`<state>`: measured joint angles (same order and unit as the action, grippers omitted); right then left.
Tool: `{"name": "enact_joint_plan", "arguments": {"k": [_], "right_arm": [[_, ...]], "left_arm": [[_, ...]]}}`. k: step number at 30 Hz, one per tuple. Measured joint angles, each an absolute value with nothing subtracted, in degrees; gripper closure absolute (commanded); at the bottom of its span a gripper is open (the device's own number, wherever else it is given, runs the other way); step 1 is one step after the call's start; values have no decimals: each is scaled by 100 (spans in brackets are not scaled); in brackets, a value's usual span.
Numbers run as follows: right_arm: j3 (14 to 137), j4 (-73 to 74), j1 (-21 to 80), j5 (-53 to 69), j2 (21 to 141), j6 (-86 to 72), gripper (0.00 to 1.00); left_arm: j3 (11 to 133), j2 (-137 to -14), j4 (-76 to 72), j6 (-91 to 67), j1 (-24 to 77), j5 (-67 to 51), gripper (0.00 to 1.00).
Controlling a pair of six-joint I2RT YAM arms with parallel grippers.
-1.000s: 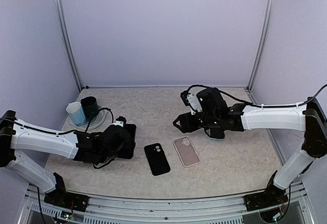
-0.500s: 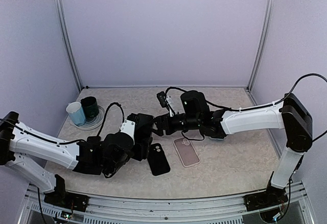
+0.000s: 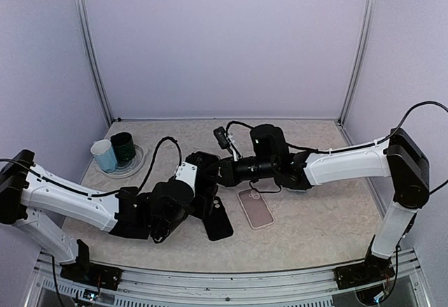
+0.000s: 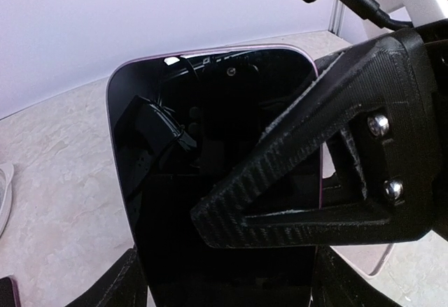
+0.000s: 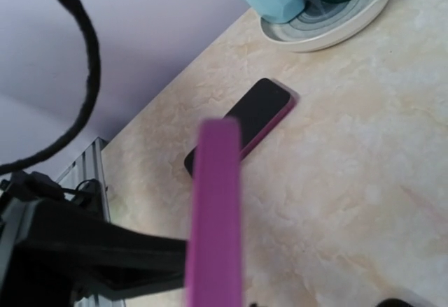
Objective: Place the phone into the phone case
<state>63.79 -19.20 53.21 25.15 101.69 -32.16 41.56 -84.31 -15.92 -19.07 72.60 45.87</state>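
Seen from above, both arms reach over the tabletop (image 3: 322,216) and meet just left of the pink phone case (image 3: 255,208). The case is a rounded, pale-pink rectangle lying flat, with a ring-shaped camera cutout at its far end. The left pincer (image 3: 207,189) and right pincer (image 3: 222,172) crowd together there, dark on dark, so the phone (image 4: 210,125) between them is hard to pick out from this angle. Left of the case, near it but apart, lies a black slab (image 3: 220,224) with two small lens dots; I cannot tell whether it is a case or a handset. Far left of the case is a plate (image 3: 138,161) carrying a light-blue cup (image 3: 103,156) and a dark cup (image 3: 124,146).

In the left wrist view the phone fills the frame, raised off the tabletop — glossy black glass mirroring the hardware, a thin lilac-pink rim, rounded corners. Its near end is gripped by the side edges between the left pincer's own fingers (image 4: 129,286). A ribbed black finger (image 4: 308,181) of the right pincer lies across the glass from the right, and a corner of the pink case shows below it.

In the right wrist view the phone stands edge-on in mid-frame as a blurred magenta strip. The right pincer is clenched on it — one finger meets it from the left and the other is hidden. Beyond it, toward the plate, a second dark slab (image 5: 246,119) with a pink edge lies flat on the tabletop.
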Motion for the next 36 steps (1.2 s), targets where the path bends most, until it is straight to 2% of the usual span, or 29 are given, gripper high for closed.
{"name": "enact_joint_plan", "arguments": {"k": [3,5,10,14,15,18,21,23,28,33,36], "right_arm": [[6173,-1828,5199,2598,9870,-3190,100],[5990,-1682,5072,2659,9555,-3048,100],[5513,-742,4189,2392,8617,-2517,100],[5170,115,3527,1828,7846,-2309,100],[5098,340,3426,1673,7671,-2283,100],[4989,1013,3269,1227,7266,-2215,100],[4971,1538,3208,926,7098,-2167,100],[4967,1804,3173,779,7059,-2128,100],[4807,2222,2945,491,6834,-2084,100],[4578,2432,2823,473,6519,-2034,100],[4576,2486,2821,491,6471,-1949,100]], "left_arm": [[4375,-8536,-1625,-1817,7279,4434,11],[4556,-8613,-1621,-1761,7290,4305,3],[5041,-8735,-1483,-1723,7325,3994,1],[5741,-9288,-1181,-1680,7332,3653,1],[5972,-9522,-1063,-1647,7332,3505,2],[6530,-10221,-749,-1623,7334,2989,12],[6963,-10860,-447,-1601,7345,2342,30],[7150,-11148,-257,-1542,7358,1872,37],[7979,-11848,303,-1358,7404,917,36],[8779,-12457,740,-1164,7395,814,35],[9255,-12870,937,-1046,7319,766,42]]}}
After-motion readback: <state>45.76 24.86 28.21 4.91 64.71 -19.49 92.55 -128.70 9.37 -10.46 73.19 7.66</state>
